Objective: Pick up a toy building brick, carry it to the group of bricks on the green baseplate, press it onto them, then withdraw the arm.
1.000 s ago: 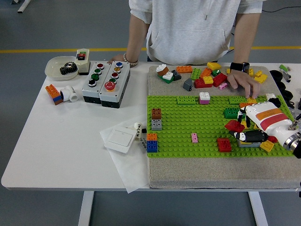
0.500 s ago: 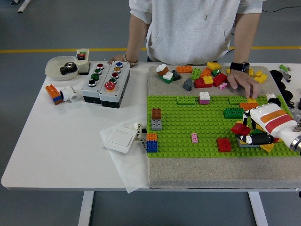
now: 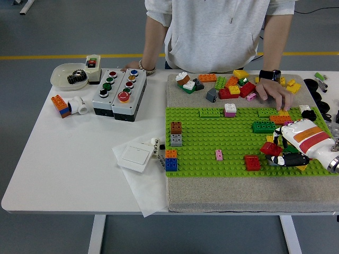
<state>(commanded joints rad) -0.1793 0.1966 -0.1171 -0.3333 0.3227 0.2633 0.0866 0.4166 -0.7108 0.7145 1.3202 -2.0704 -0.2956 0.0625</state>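
Observation:
The green baseplate (image 3: 212, 138) lies on a grey mat. My right hand (image 3: 280, 151), white with black fingers, hovers low over the plate's right end, shut on a red brick (image 3: 270, 148) held tilted at the fingertips. Under the hand sit grey and yellow bricks (image 3: 302, 166), partly hidden. Another red brick (image 3: 252, 162) stands on the plate just left of the hand, and a dark green brick (image 3: 263, 127) sits behind it. The left hand is out of view.
A person stands at the far side, one hand (image 3: 275, 95) on the mat by the loose brick pile (image 3: 230, 84), the other (image 3: 135, 67) on the table. Small stacks (image 3: 176, 133) (image 3: 171, 160) stand at the plate's left. Button boxes (image 3: 119, 93), a bowl (image 3: 69, 76) and paper (image 3: 139, 159) lie left.
My right hand has drawn back to the right and slightly toward the near edge, carrying the red brick along. The person's hands have stayed put.

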